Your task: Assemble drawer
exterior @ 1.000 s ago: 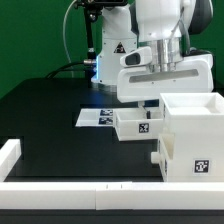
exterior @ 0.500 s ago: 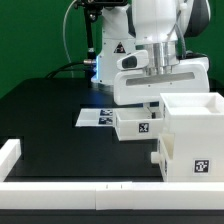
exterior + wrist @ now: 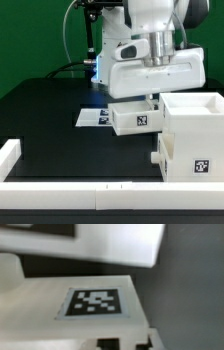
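Note:
My gripper (image 3: 150, 100) reaches down from the big white hand and is shut on the wall of a small open-top white tray (image 3: 138, 118) with a tag on its front, holding it slightly above the black table. The large boxy housing (image 3: 192, 135) stands just to the exterior view's right of the tray, open at the top, with a tag low on its front. A small white part (image 3: 163, 155) sticks out of its left side. In the wrist view a tagged white surface (image 3: 97, 303) fills the lower left close up, and the fingertips are too blurred to make out.
The marker board (image 3: 95, 117) lies flat on the table behind and left of the held tray. Low white rails (image 3: 60, 186) edge the table's front and left side. The arm's base and cables stand at the back.
The gripper has risen a little, and the small tray has come up with it off the table, staying beside the housing.

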Robot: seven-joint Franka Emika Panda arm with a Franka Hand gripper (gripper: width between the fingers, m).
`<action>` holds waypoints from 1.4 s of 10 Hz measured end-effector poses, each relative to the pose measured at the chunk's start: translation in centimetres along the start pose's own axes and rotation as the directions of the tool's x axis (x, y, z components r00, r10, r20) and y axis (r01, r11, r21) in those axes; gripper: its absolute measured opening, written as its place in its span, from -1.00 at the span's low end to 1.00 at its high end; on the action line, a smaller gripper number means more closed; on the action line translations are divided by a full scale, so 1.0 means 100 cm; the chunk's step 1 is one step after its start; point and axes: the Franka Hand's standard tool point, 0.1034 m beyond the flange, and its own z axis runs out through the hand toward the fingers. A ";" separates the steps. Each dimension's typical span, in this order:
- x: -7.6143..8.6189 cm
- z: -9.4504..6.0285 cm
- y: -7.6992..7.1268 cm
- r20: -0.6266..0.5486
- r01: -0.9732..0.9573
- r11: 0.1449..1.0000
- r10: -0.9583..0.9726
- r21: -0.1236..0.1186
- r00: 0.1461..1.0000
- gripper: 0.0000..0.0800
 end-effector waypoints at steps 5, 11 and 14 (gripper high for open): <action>0.013 -0.029 0.053 0.006 0.184 0.983 -0.184 -0.013 0.983 -0.90; 0.069 -0.026 0.095 0.050 0.397 0.911 -0.404 0.110 0.913 -0.90; 0.069 -0.026 0.092 0.050 0.441 0.889 -0.450 0.124 0.892 -0.90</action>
